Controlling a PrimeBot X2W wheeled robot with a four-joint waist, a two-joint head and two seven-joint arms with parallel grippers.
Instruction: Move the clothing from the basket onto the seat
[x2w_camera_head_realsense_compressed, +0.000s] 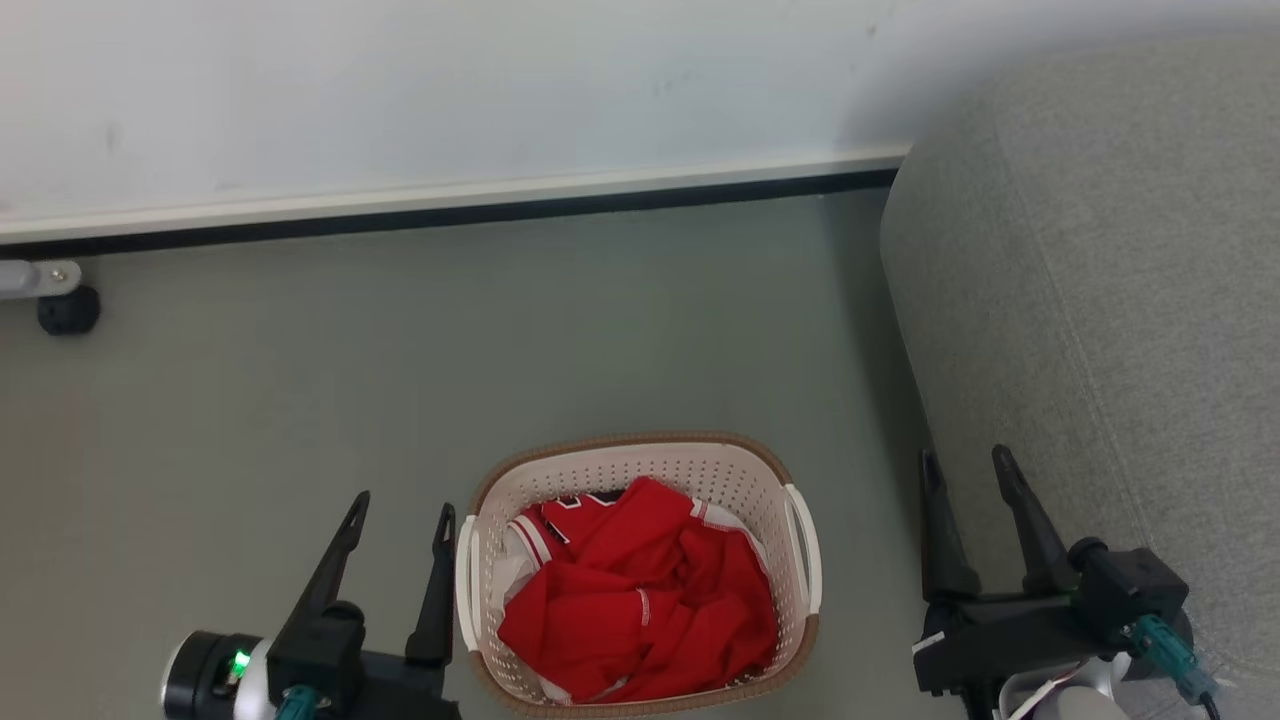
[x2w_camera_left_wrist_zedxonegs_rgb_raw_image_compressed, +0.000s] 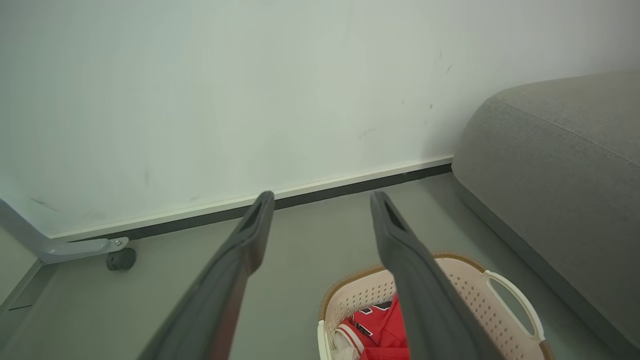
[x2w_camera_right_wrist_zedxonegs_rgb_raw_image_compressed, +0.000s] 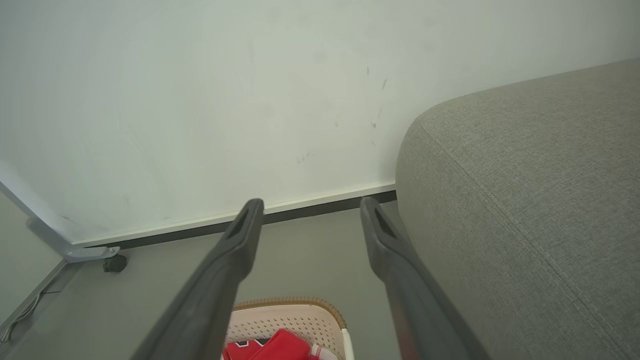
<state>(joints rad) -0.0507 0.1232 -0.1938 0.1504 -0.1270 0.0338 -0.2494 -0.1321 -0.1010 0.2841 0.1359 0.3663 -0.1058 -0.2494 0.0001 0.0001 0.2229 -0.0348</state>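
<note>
Red clothing (x2w_camera_head_realsense_compressed: 640, 595) with white trim lies crumpled inside the cream basket (x2w_camera_head_realsense_compressed: 745, 470), which stands on the floor at the bottom centre of the head view. The grey seat (x2w_camera_head_realsense_compressed: 1100, 300) rises at the right. My left gripper (x2w_camera_head_realsense_compressed: 402, 508) is open just left of the basket, nothing between its fingers. My right gripper (x2w_camera_head_realsense_compressed: 968, 460) is open at the seat's left edge, empty too. In the left wrist view the basket (x2w_camera_left_wrist_zedxonegs_rgb_raw_image_compressed: 470, 290) and clothing (x2w_camera_left_wrist_zedxonegs_rgb_raw_image_compressed: 382, 325) sit below my left gripper (x2w_camera_left_wrist_zedxonegs_rgb_raw_image_compressed: 322, 197). In the right wrist view the basket (x2w_camera_right_wrist_zedxonegs_rgb_raw_image_compressed: 290, 312), clothing (x2w_camera_right_wrist_zedxonegs_rgb_raw_image_compressed: 277, 347), seat (x2w_camera_right_wrist_zedxonegs_rgb_raw_image_compressed: 540, 190) and right gripper (x2w_camera_right_wrist_zedxonegs_rgb_raw_image_compressed: 310, 202) show.
A white wall with a dark skirting line (x2w_camera_head_realsense_compressed: 450, 215) runs across the back. A metal leg with a black caster (x2w_camera_head_realsense_compressed: 65, 310) stands at the far left on the grey floor (x2w_camera_head_realsense_compressed: 400, 380).
</note>
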